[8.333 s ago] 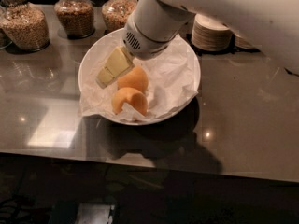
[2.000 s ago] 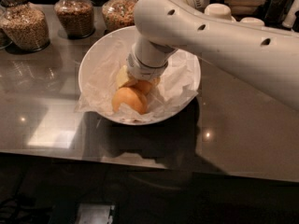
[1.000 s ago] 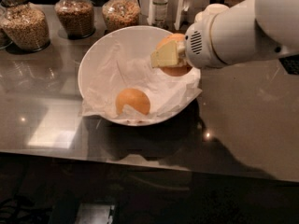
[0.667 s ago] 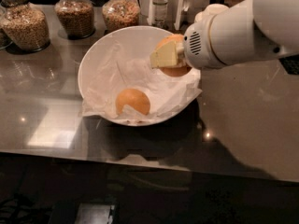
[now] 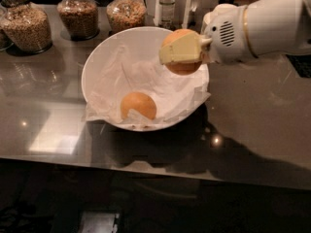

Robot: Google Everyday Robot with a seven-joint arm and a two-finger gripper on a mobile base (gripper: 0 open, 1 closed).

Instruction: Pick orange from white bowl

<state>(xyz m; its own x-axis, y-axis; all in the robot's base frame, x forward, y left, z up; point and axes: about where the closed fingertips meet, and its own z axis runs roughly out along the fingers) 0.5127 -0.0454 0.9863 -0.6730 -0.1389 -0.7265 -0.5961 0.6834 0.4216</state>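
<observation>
My gripper (image 5: 181, 52) is shut on an orange (image 5: 181, 68) and holds it in the air over the right rim of the white bowl (image 5: 99, 57). A pale yellow finger (image 5: 177, 50) covers the front of the fruit. The white arm reaches in from the right. The bowl is lined with crumpled white paper (image 5: 170, 93). A second orange (image 5: 138, 105) lies in the bowl at its near side, apart from the gripper.
The bowl stands on a dark glossy counter (image 5: 252, 115). Three glass jars of grain (image 5: 26, 25) (image 5: 77, 13) (image 5: 126, 11) stand along the back left. A bottle (image 5: 166, 1) stands behind the bowl. The counter's front edge (image 5: 146, 171) runs below the bowl.
Earlier the gripper was down in the bowl at the two oranges. It closed on one and lifted it up and to the right; it is still moving.
</observation>
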